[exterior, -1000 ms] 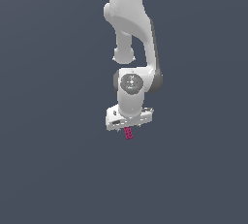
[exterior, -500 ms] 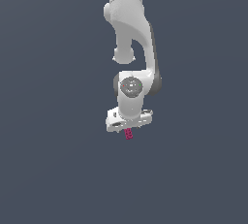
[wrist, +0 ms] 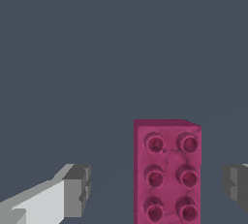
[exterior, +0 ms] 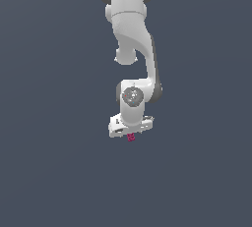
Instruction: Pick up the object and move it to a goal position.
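Hovered gripper [wrist: 157, 189] wide open around the magenta toy brick [wrist: 167, 172], gripping nothing, lined up to grab.

No readable text anywhere — none (either view).

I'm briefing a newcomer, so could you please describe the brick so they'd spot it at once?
Follow the white arm down to its gripper. Just beneath it sits the brick, between the open fingers. It is the only magenta thing on the plain grey floor, with six round studs.
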Available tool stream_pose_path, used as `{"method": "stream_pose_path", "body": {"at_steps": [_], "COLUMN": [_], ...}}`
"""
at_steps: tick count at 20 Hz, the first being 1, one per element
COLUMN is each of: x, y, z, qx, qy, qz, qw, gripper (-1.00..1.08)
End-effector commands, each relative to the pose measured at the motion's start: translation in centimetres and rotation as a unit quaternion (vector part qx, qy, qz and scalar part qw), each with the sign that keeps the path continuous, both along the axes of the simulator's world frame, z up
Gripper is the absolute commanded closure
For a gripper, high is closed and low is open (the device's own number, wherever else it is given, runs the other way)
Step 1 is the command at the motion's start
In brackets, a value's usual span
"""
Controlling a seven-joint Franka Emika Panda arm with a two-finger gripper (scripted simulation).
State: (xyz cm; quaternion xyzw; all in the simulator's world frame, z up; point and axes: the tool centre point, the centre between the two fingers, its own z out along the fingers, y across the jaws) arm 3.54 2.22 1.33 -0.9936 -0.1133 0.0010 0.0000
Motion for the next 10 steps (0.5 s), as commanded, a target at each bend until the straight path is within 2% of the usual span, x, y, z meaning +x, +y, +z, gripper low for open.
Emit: {"method": "stream_pose_path", "body": {"at_steps": [1, 2, 10], "x": [0.12, 0.12, 0.12], "y": [0.00, 0.00, 0.00], "z": [-0.15, -0.15, -0.15], "qx": [0.000, 0.000, 0.000], "qy": [-0.001, -0.001, -0.001], "qz": [0.000, 0.000, 0.000], "qw": [1.0000, 1.0000, 1.0000], "gripper": [-0.92, 1.08, 1.08]}}
